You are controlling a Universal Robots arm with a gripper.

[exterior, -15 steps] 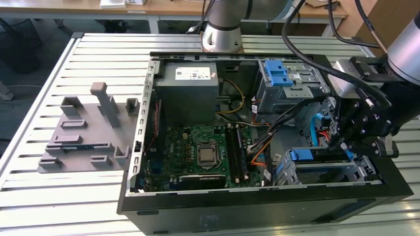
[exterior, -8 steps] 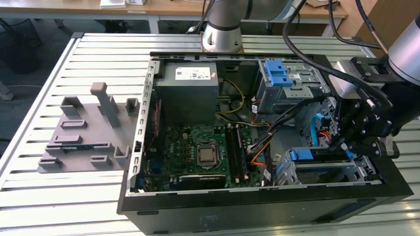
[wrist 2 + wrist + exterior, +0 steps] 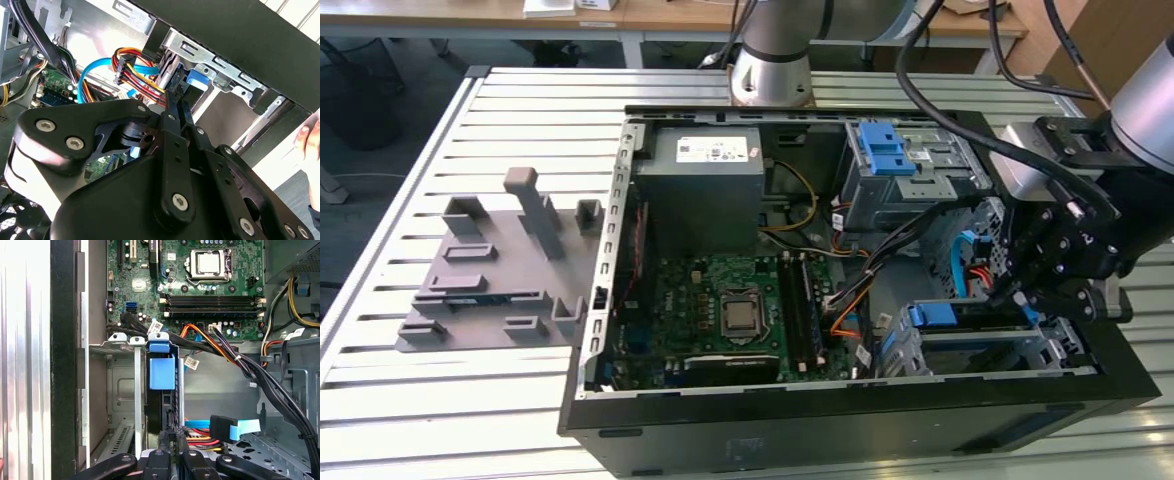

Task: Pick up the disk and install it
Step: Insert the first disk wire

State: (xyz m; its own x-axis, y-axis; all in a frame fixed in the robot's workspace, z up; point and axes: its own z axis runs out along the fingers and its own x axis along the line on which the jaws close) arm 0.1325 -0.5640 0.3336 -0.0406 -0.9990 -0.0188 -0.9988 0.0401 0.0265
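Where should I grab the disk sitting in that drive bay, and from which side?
Pinch the disk's exposed narrow edge by its blue rail, across the flat faces, coming from the case's open side: it stands on edge between the bay walls.

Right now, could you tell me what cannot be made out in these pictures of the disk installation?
1. The disk: in the first wrist view it stands edge-on in the bay, so the bay walls hide its label.
2. The disk's end toward the exterior view's right: the gripper covers it.
3. A person's hand: in the second wrist view, cut off by the picture edge.
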